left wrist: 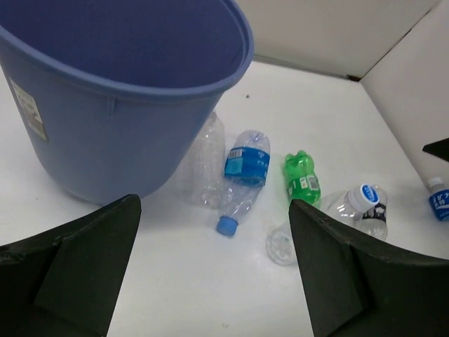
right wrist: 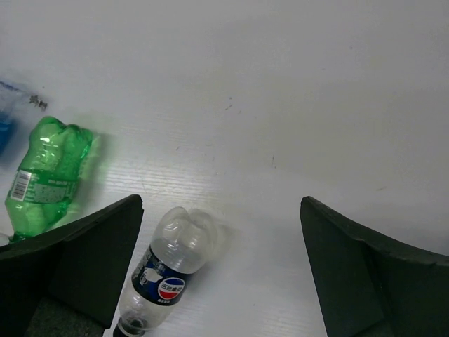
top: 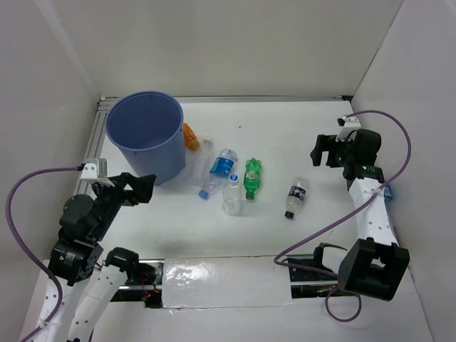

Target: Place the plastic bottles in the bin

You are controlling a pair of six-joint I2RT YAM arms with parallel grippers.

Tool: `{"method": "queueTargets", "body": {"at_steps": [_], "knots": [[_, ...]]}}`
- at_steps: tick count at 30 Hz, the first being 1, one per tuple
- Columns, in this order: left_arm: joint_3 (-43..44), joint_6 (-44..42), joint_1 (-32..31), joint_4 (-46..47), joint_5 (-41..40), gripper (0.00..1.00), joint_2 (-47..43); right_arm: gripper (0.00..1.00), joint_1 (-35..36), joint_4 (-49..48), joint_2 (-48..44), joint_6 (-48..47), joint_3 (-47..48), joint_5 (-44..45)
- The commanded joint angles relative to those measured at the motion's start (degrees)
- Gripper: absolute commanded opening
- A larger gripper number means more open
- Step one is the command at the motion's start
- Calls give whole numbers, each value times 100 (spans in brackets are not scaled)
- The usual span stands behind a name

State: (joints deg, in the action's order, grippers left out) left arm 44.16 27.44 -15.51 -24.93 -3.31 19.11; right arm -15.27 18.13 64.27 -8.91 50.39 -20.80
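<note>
The blue bin [top: 146, 132] stands at the far left; it fills the upper left of the left wrist view [left wrist: 133, 105]. Beside it lie an orange bottle [top: 190, 135], a clear unlabelled bottle [top: 201, 160], a blue-labelled bottle [top: 219, 169], a clear bottle [top: 231, 194], a green bottle [top: 252, 177] and a dark-labelled bottle [top: 296, 197]. My left gripper [top: 135, 189] is open and empty, near the bin's front, short of the blue-labelled bottle [left wrist: 245, 168]. My right gripper [top: 324, 151] is open and empty, above the table, right of the dark-labelled bottle [right wrist: 165, 270] and the green bottle [right wrist: 45, 175].
White walls enclose the table on the left, back and right. A metal rail [top: 228, 98] runs along the back edge. A crinkled plastic sheet [top: 228, 281] lies at the near edge between the arm bases. Purple cables loop from both arms.
</note>
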Motion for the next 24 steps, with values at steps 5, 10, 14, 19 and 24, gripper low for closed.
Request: {"method": "queueTargets", "body": {"at_steps": [5,10,14,19,24], "knots": [[74,226,30,-530,33,100,-22,85,-47,330,217,-742,601,-1282],[189,279,30,-636,32,95,-22,37,584,392,794,-526,1287,-1385],[295,279,30,-714,190,33,197,55,1745,841,2096,-508,2736,-540],[356,543,30,-1111,138,77,286,100,2773,868,3566,-50,4725,-144],[409,754,30,-1418,85,91,23,100,3170,806,5444,713,6454,-430]]}}
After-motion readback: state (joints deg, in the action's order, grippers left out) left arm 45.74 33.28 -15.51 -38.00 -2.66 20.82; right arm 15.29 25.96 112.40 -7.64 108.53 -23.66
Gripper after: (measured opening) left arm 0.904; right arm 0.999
